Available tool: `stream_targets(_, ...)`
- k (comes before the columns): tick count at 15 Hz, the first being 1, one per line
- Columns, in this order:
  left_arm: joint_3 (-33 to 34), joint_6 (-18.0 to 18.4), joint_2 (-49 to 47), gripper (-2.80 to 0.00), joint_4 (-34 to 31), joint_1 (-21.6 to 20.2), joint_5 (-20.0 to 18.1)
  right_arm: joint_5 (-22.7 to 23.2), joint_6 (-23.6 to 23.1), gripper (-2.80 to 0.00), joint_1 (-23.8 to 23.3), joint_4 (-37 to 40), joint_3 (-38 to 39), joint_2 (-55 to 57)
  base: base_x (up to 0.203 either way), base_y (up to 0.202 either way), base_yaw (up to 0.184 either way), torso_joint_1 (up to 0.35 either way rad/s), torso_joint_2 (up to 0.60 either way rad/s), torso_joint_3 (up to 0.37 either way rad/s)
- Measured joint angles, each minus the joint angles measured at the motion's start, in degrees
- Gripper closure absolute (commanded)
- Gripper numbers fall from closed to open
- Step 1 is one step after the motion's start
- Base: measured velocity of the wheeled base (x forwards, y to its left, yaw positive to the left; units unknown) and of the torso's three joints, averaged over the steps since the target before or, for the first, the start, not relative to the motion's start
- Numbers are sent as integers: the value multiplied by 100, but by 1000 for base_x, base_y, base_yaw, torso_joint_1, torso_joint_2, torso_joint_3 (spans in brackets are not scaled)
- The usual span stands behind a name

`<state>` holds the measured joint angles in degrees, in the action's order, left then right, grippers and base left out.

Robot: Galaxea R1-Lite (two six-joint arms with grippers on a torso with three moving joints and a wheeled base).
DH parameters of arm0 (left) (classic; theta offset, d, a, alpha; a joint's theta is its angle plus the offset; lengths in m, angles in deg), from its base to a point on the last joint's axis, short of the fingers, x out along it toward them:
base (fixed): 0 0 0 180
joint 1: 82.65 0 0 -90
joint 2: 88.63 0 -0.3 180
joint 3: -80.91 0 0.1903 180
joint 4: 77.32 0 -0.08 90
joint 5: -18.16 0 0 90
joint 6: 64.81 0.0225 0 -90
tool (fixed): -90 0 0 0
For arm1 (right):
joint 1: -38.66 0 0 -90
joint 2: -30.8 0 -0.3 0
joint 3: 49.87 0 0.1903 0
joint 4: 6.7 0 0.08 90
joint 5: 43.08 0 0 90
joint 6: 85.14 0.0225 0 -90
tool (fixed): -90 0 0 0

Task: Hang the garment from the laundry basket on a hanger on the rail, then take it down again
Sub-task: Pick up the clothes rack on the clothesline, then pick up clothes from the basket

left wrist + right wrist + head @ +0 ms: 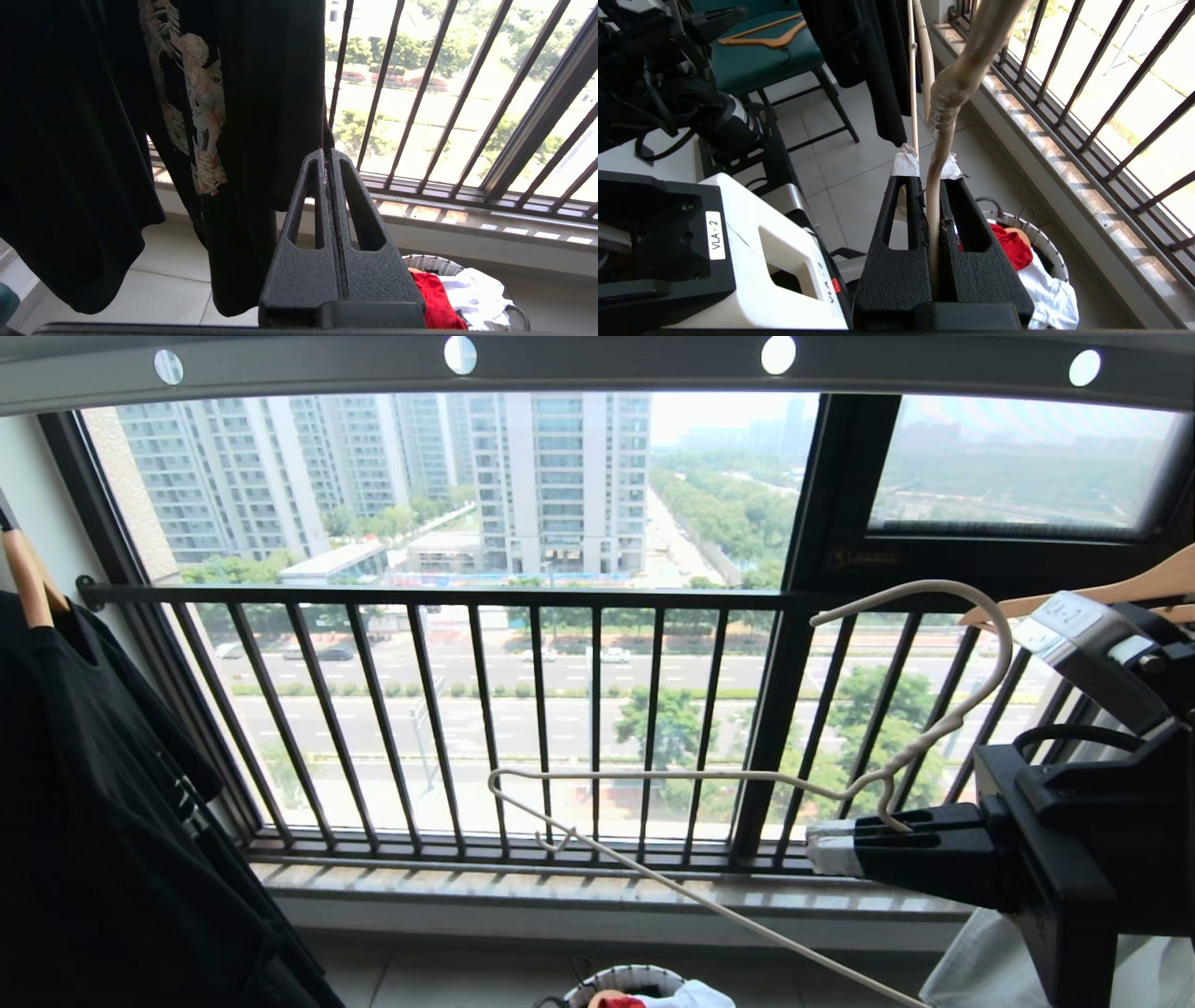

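Garment (pixel 1011 245) location: we find the red T-shirt lying in the laundry basket (pixel 1048 247) on the floor tiles below the window sill, bunched beside a white cloth (pixel 1052 291) in the same basket. In the left wrist view we see the same red fabric (pixel 434 298) inside the woven rim (pixel 432 262). In the head view only the basket's top edge (pixel 625 978) shows, at the lower border.

Right gripper (pixel 831 849): we observe its jaws closed on the hanger (pixel 653 775), clamping the wire at the twisted neck just under the hook. The hook curves upward from the grip, and the hanger's bar slants down toward the basket. The hanger carries no clothing. In the right wrist view we see the wire neck (pixel 934 196) pinched between the two black fingers (pixel 896 261), whose tips are wrapped in white tape.

Left gripper (pixel 327 156): we see its jaws pressed fully together with nothing between them. It hangs low, near a black T-shirt (pixel 93 140) with a pale print.

Rail (pixel 597 364): it runs across the top of the head view, above the hook and not touching it. The dark window railing (pixel 467 709) stands behind the hanger. A wooden hanger (pixel 1111 590) shows at the right edge.
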<state>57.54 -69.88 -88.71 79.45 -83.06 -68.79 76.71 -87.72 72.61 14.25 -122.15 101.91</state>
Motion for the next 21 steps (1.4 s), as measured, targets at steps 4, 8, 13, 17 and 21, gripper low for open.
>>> stream_targets(4, 0, 1, 0, 0, 1, 0, 0, 0, -87, 0, -38, -1, 6, -24, 0, 0, 0, -144, 305, 162)
stream_targets(8, 0, 2, 0, 0, 2, 0, -2, -2, -162, 0, -93, -6, 24, -52, 0, 0, 0, -148, 317, 166)
stream_targets(13, 0, 4, 0, 0, 3, 0, 0, 0, -162, 0, -101, -12, 24, -102, 0, 0, 0, -149, 326, 174)
stream_targets(17, 0, 1, 0, 0, 2, 0, -1, 0, -161, 0, -101, -8, 24, -135, 0, 0, 0, -154, 349, 191)
stream_targets(21, 0, 0, 0, 0, 2, 0, 0, -2, -162, 0, -113, -11, 24, -146, 0, 0, 0, -185, 405, 223)
